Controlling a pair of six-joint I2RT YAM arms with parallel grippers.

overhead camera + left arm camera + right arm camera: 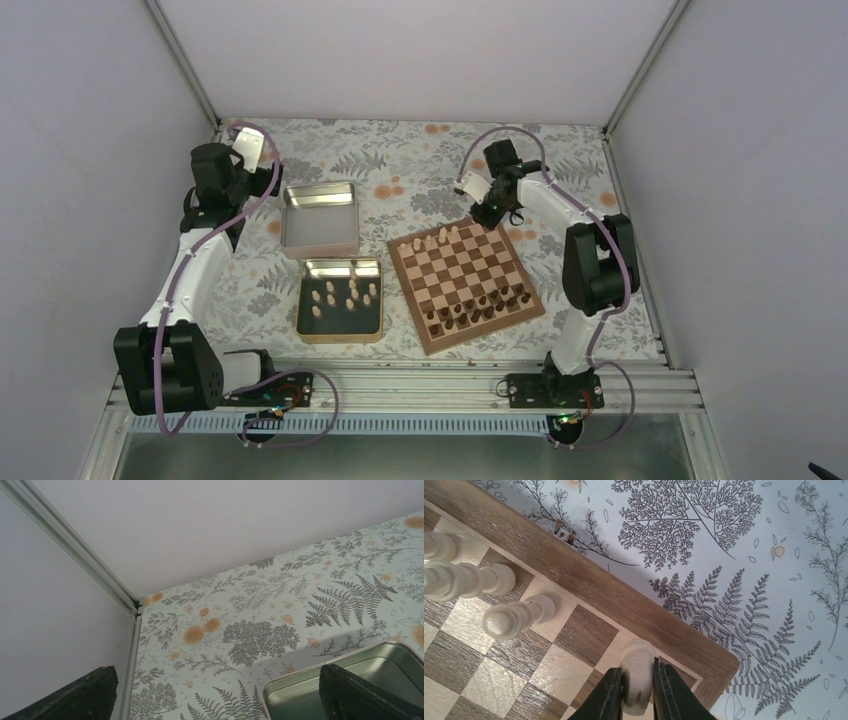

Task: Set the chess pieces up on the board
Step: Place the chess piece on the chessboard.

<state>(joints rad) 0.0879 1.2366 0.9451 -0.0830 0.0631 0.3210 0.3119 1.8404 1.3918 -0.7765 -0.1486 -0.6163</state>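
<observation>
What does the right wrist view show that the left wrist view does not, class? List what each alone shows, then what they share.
Right wrist only: a corner of the square wooden chessboard, the right fingers shut on a pale beige wooden chess piece next to its corner square, and more pale pieces nearby. Left wrist only: a corner of the square silver metal tin, the grey walls, and the left fingers apart, holding nothing. Both: the fern-patterned tablecloth.

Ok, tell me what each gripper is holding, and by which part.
Right gripper: one pale chess piece, pinched across its body next to the board's corner square. Left gripper: open, holding nothing.
</observation>
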